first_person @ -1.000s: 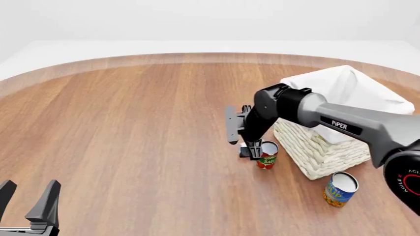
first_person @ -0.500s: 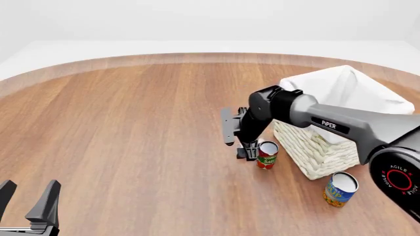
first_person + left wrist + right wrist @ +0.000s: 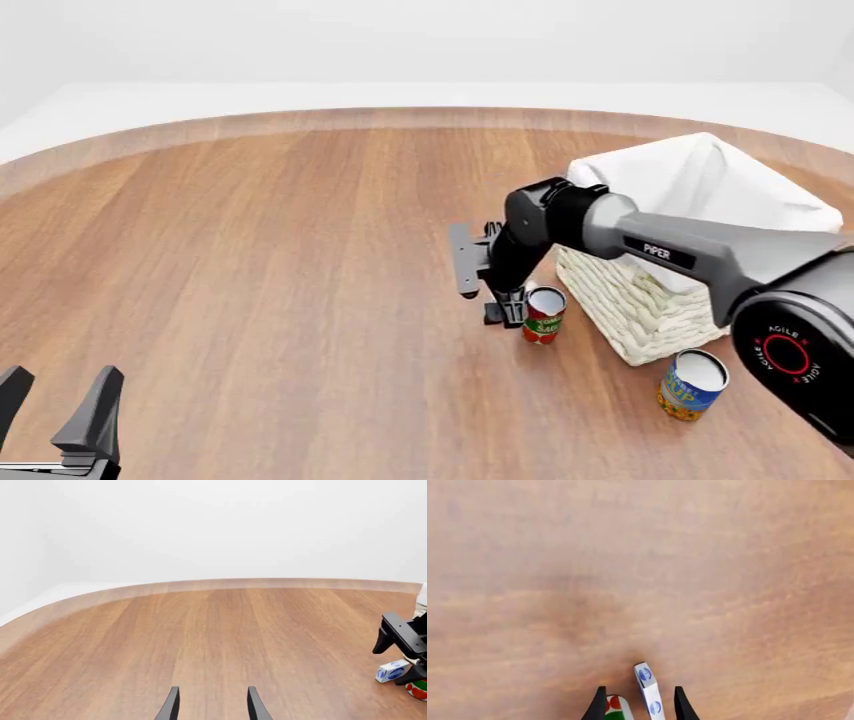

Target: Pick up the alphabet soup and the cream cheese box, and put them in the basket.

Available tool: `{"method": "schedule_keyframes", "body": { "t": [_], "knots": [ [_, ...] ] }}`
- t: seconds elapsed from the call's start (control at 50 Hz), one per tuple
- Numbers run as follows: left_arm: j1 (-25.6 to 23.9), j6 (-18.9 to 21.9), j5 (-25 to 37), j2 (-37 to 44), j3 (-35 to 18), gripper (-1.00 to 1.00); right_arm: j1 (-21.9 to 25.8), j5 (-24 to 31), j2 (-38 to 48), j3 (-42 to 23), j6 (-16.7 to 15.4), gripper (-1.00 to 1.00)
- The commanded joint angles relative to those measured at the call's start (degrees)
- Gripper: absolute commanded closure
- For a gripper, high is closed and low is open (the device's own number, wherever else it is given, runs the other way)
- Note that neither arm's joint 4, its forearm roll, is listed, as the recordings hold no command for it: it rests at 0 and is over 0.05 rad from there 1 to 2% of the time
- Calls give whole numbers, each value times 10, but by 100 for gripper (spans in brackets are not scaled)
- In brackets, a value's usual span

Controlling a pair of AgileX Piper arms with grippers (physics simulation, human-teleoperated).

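Note:
The cream cheese box (image 3: 648, 690) stands on edge on the table between the fingers of my right gripper (image 3: 639, 705), which is open around it. The box also shows in the left wrist view (image 3: 392, 671). In the front view my right gripper (image 3: 501, 312) points down and hides the box. The alphabet soup (image 3: 691, 384) stands in front of the basket (image 3: 641, 300), apart from both grippers. My left gripper (image 3: 54, 412) is open and empty at the near left.
A slim red-and-green can (image 3: 543, 314) stands right beside the right gripper's fingers, between them and the basket; it shows by one finger in the right wrist view (image 3: 616, 708). The brown wooden table (image 3: 267, 260) has a curved far edge.
My right arm has shifted slightly left and lower beside the red-and-green can. The left arm, the cans and the basket have not moved.

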Motion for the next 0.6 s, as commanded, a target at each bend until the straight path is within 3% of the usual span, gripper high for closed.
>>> {"method": "schedule_keyframes", "body": {
  "t": [0.02,0.6],
  "knots": [
    [0,0,0,0,0,-100,0,4,12,-11,-6,-100],
    [0,0,0,0,0,-100,-11,7,35,-26,-26,-100]
  ]
}}
